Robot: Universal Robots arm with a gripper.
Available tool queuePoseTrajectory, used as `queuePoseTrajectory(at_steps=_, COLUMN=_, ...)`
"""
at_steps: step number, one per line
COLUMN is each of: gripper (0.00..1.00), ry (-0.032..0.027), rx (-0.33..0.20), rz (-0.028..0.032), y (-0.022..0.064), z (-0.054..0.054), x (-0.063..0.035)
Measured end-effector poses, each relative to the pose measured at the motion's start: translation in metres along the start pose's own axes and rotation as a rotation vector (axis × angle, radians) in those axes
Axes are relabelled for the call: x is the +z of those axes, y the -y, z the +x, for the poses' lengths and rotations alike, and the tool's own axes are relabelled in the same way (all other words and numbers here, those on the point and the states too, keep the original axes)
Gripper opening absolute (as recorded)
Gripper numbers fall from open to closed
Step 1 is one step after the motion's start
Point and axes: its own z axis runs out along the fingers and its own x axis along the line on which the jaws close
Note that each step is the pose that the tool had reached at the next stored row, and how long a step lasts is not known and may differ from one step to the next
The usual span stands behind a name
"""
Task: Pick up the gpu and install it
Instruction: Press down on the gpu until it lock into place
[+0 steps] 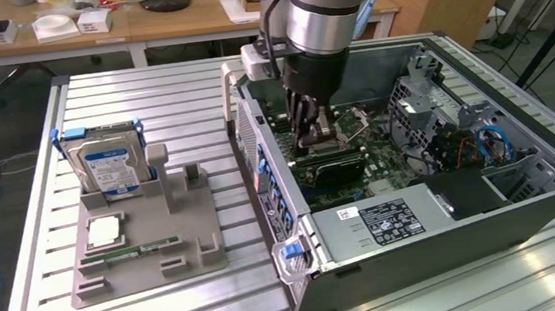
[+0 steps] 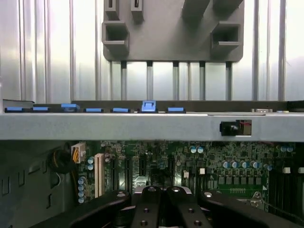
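Jaws are drawn together, the black fingers nearly touching in the wrist view, where the gripper (image 2: 159,197) is cut off by the picture's edge. I cannot tell whether they pinch anything, as the tips are hidden from both cameras.

Well apart from the computer case (image 1: 438,273), toward the exterior view's left, a grey holder (image 1: 196,234) lies on the slatted table (image 1: 152,98). It carries an upright hard drive (image 1: 107,168), a square chip (image 1: 103,231) and a narrow memory stick (image 1: 130,252).

Inside the case, which lies open on its side, the arm comes straight down from above, its upper part cut off by the frame. The gripper (image 1: 314,139) points at the green board on the case floor. Just below it sits the gpu (image 1: 338,171), its black cooler facing the camera; its lower edge and any slot are hard to make out. Nearer the camera in the case sits the power supply (image 1: 384,221), and wires and metal brackets crowd the case on the exterior view's right.
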Motion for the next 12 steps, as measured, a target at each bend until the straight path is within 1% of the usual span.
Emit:
queuePoseTrajectory(at_steps=3, gripper=0.11, ry=-0.0004, rx=0.000, rz=-0.0083, y=-0.0043, z=0.000, x=0.0000)
queuePoseTrajectory(at_steps=6, gripper=0.11, ry=-0.0004, rx=0.000, rz=-0.0092, y=-0.0096, z=0.000, x=0.0003)
queuePoseTrajectory(at_steps=10, gripper=0.11, ry=-0.0002, rx=0.000, rz=-0.0097, y=-0.0136, z=0.000, x=0.0015)
queuePoseTrajectory(at_steps=11, gripper=0.11, ry=0.0004, rx=0.000, rz=-0.0117, y=-0.0137, z=0.000, x=0.0021)
queuePoseTrajectory(at_steps=12, gripper=0.11, ry=0.0007, rx=-0.001, rz=-0.0161, y=-0.0137, z=0.000, x=0.0026)
